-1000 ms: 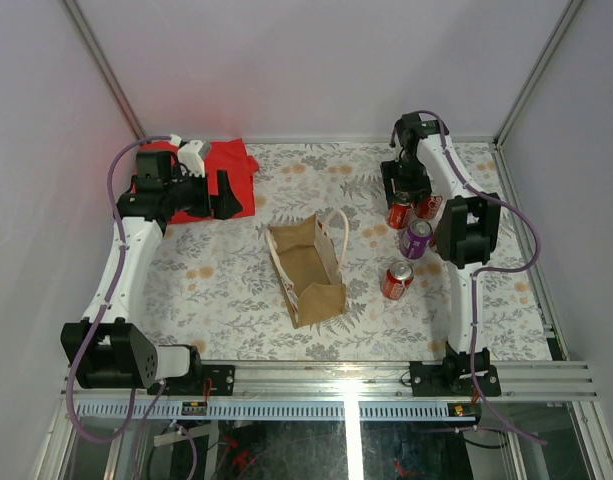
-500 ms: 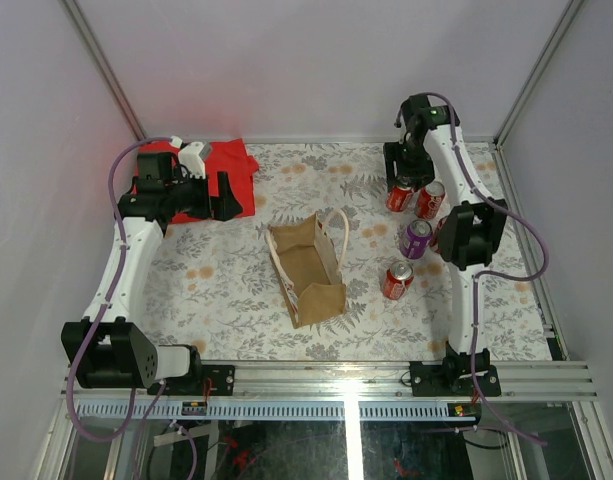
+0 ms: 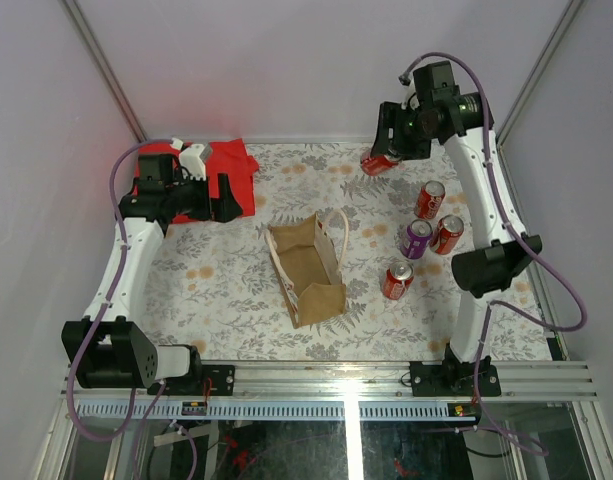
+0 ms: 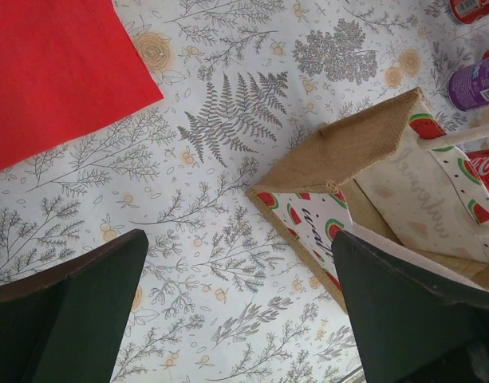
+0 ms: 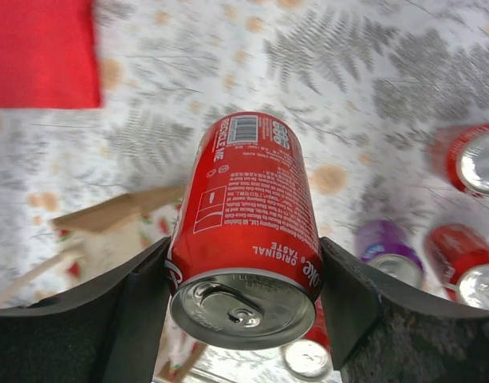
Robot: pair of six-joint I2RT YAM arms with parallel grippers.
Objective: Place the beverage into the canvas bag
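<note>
The tan canvas bag (image 3: 308,265) with cream handles stands open mid-table; it also shows in the left wrist view (image 4: 364,148) and blurred in the right wrist view (image 5: 116,211). My right gripper (image 3: 388,148) is shut on a red cola can (image 3: 378,162), held in the air above the table's back right, to the right of and beyond the bag. In the right wrist view the can (image 5: 244,199) sits between both fingers of the gripper (image 5: 244,299). My left gripper (image 3: 224,196) hangs open and empty (image 4: 240,307) left of the bag.
Three red cans (image 3: 429,199) (image 3: 448,233) (image 3: 397,279) and a purple can (image 3: 416,238) stand right of the bag. A folded red cloth (image 3: 231,162) lies at the back left under the left arm. Walls enclose the table on three sides.
My right gripper has lifted a red can out of the group of cans and carried it up and toward the back left. The left arm has not moved.
</note>
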